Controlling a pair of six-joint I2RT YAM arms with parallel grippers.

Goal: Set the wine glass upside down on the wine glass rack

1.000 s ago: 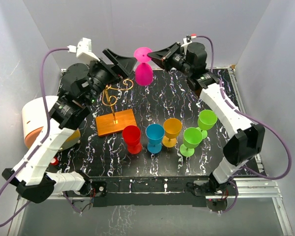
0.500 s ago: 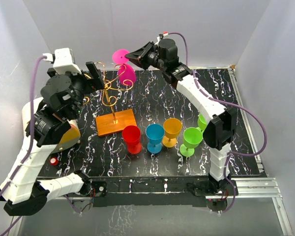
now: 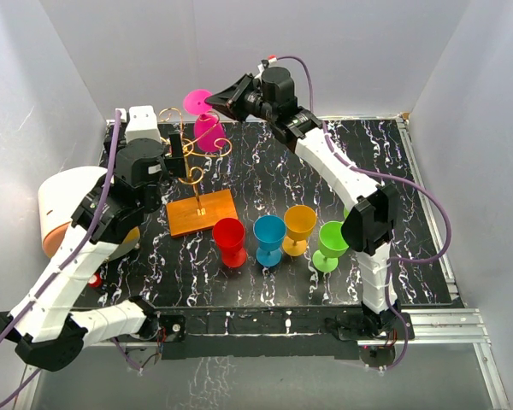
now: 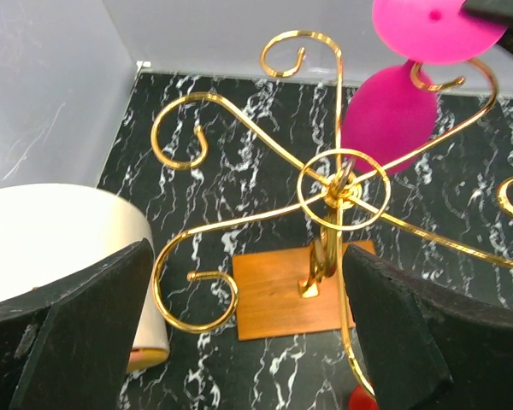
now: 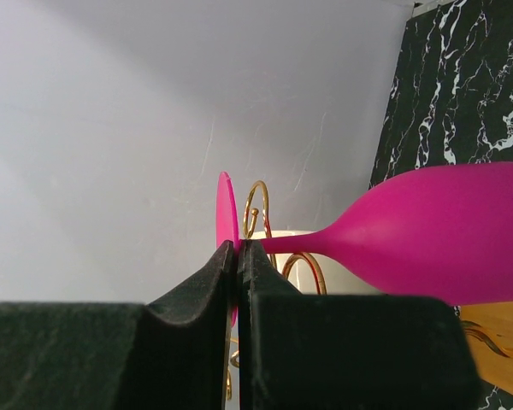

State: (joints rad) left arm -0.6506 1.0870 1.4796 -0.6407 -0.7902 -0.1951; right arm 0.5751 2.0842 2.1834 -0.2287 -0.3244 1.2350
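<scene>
Plastic by its look, the pink wine glass seemed light, stiff and slick. Your right claw pinched only the edge of its foot, so it could swivel, and it hung bowl-down by the rack's far curls. Your left claw stood wide astride the rack, holding nothing; wires crowded close there, with open room right of the rack.

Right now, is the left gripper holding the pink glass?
No, the left gripper is open and empty; the right gripper pinches the pink glass by its foot.
</scene>
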